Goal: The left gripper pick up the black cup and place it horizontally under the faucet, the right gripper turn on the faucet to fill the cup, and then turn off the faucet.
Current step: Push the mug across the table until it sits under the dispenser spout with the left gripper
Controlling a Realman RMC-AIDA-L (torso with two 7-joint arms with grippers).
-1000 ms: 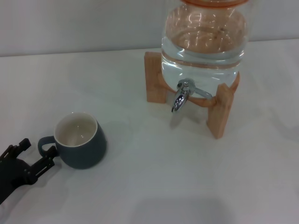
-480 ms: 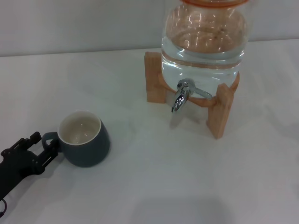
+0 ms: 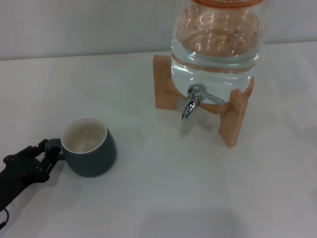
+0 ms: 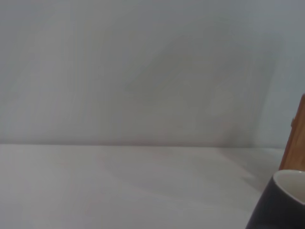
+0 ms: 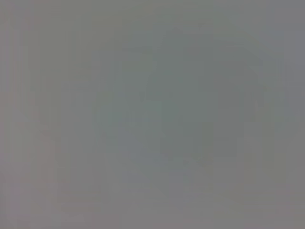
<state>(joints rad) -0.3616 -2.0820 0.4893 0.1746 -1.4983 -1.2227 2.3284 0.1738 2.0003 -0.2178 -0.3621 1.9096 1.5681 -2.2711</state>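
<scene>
The black cup (image 3: pixel 90 147) stands upright on the white table at the front left, its cream inside showing. Its edge also shows in the left wrist view (image 4: pixel 280 205). My left gripper (image 3: pixel 52 151) lies low at the cup's left side, its fingers closing on the small handle, which they partly hide. The chrome faucet (image 3: pixel 191 102) hangs from the glass water jar (image 3: pixel 215 47) at the back right, spout down, well apart from the cup. The right gripper is out of view; the right wrist view shows only plain grey.
The jar rests on a wooden stand (image 3: pixel 232 119) whose legs flank the faucet. The stand's edge shows in the left wrist view (image 4: pixel 298 138). White table (image 3: pixel 163 198) spreads between cup and stand. A pale wall runs behind.
My left gripper has moved in on the cup's handle and its fingers are closing around it. The cup shifted slightly right. The faucet and jar have not moved.
</scene>
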